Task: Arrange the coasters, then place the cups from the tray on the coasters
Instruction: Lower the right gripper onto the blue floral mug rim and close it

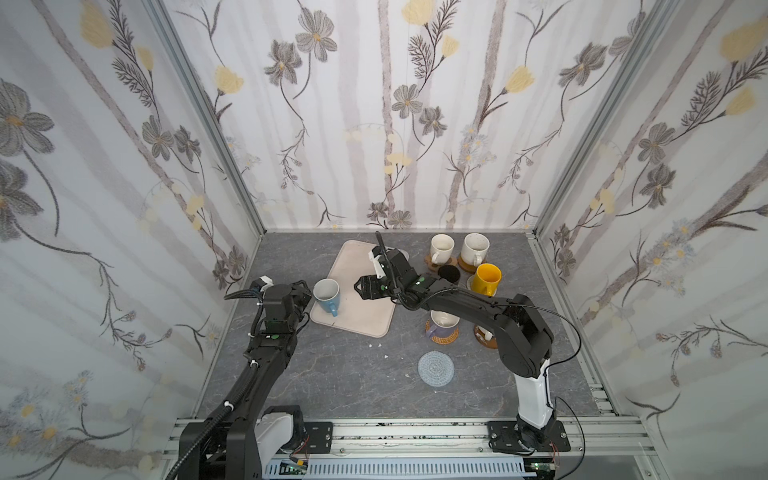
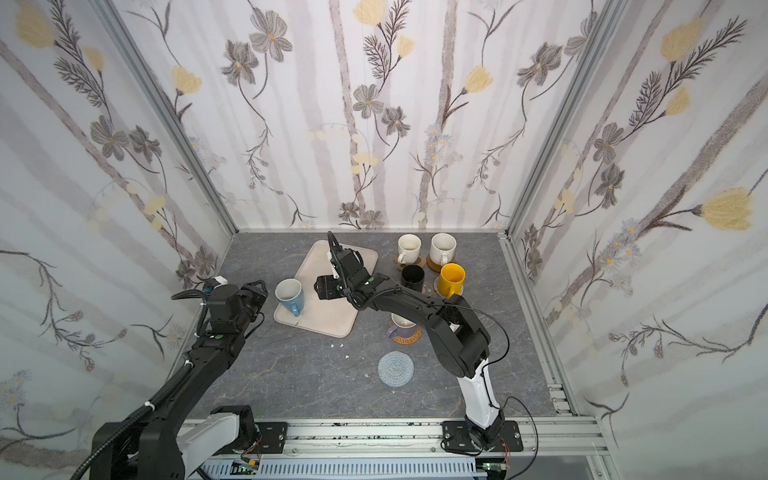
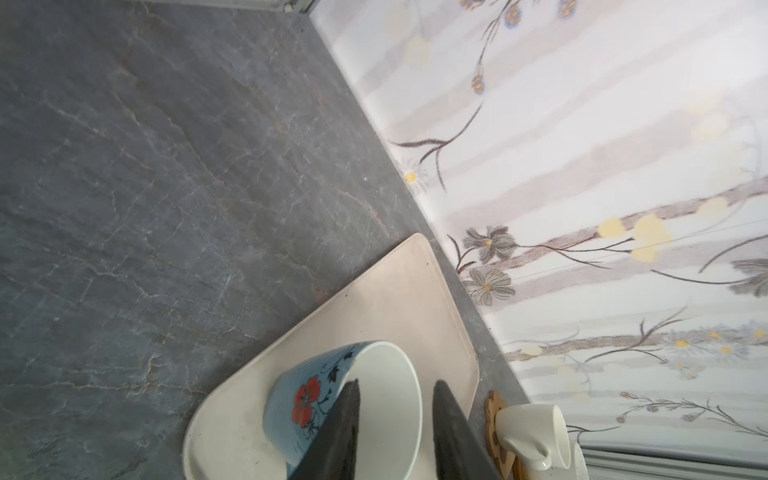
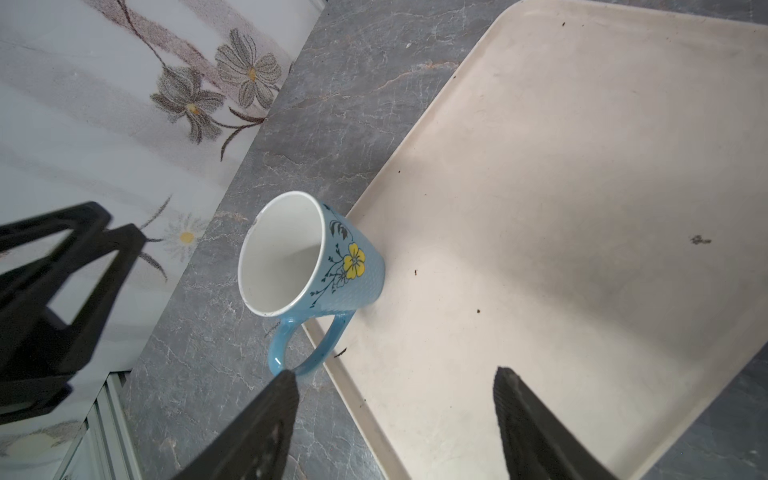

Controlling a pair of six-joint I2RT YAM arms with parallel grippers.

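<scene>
The left arm reaches beside the light blue cup, jaws parted. The right arm overhangs the tray, jaws spread.

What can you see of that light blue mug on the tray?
The light blue mug looks like glazed ceramic, textured outside, white and empty inside. Dark painted stems carry a yellow flower on one side and a red one on another. It stands upright at the edge of the beige tray, its loop handle jutting past the rim. Only the tray seems to touch it.
</scene>
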